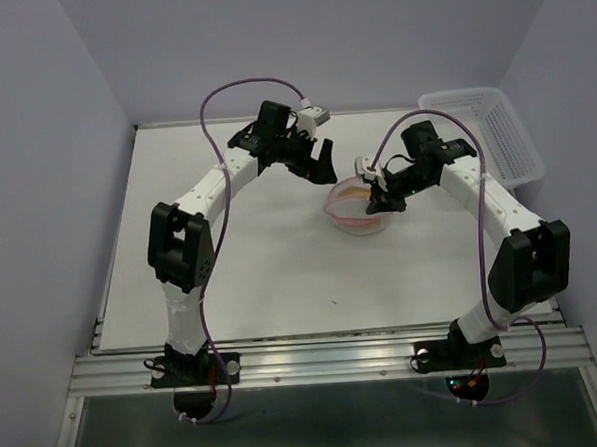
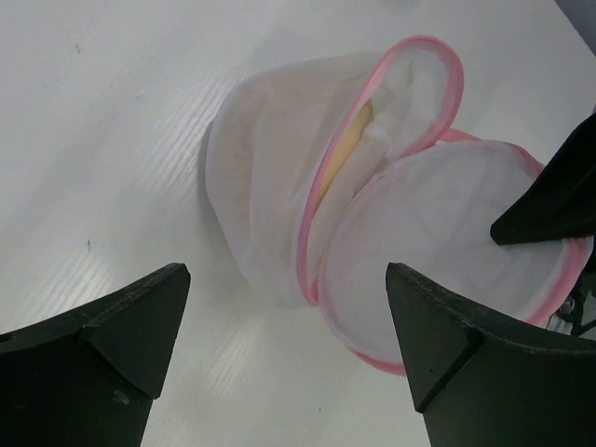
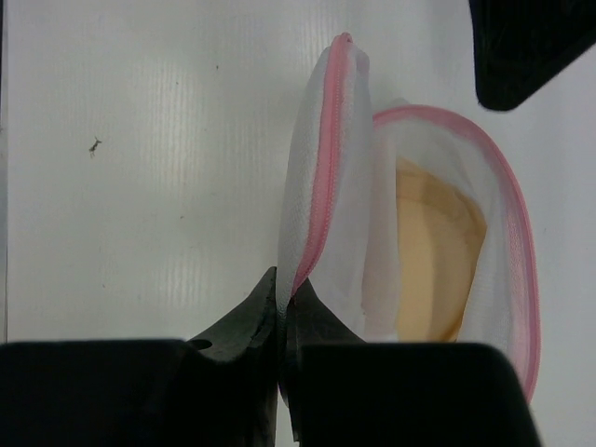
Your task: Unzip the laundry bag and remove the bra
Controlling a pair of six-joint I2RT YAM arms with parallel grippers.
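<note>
The laundry bag [image 1: 358,208] is a round white mesh pouch with a pink zipper rim, lying mid-table and standing open. My right gripper [image 3: 290,300] is shut on the rim of one half [image 3: 321,177] and holds it up on edge. The tan bra [image 3: 433,251] lies inside the other half; it also shows through the gap in the left wrist view [image 2: 349,154]. My left gripper [image 2: 289,321] is open and empty, hovering just left of the bag [image 2: 410,233] and not touching it. In the top view it [image 1: 320,162] is up-left of the bag.
A white lattice plastic basket [image 1: 484,134] stands at the back right, beside the right arm. Purple-grey walls close in the table's back and sides. The right gripper's finger [image 2: 559,200] intrudes at the right of the left wrist view.
</note>
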